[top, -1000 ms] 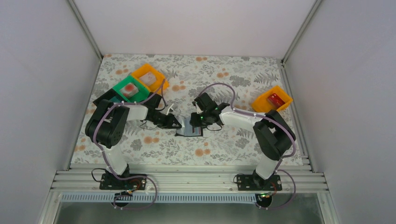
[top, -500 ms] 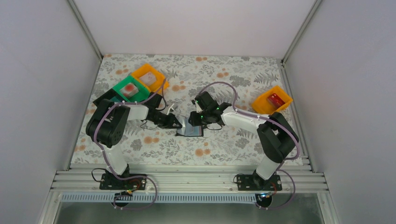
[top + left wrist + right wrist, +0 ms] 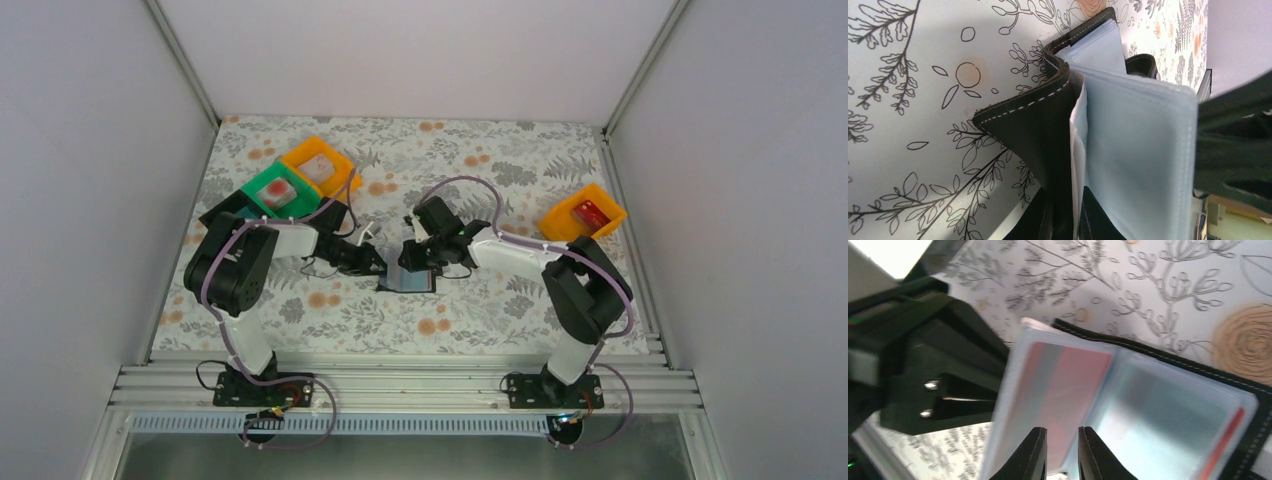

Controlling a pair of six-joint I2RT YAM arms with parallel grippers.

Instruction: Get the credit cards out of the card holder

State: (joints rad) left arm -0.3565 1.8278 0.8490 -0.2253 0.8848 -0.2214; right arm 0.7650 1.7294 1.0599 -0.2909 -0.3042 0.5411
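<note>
To my left, near the far corner of the flower-patterned bench (image 3: 480, 150), three box trays sit in a diagonal row, each touching the next: an orange tray (image 3: 340, 163) farthest back, a green tray (image 3: 255, 185) in the middle, and a black tray (image 3: 220, 212) nearest the wall. Across from me on the right edge sits a second orange tray (image 3: 558, 225). Plain white walls (image 3: 400, 50) close in the bench, and aluminium rails (image 3: 400, 385) run along its near edge.

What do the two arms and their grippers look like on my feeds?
Both arms match: the left arm and right arm have white links between bulky black joints, with purple cables looped alongside. Their bases are black. The right gripper has slim black fingers.
</note>
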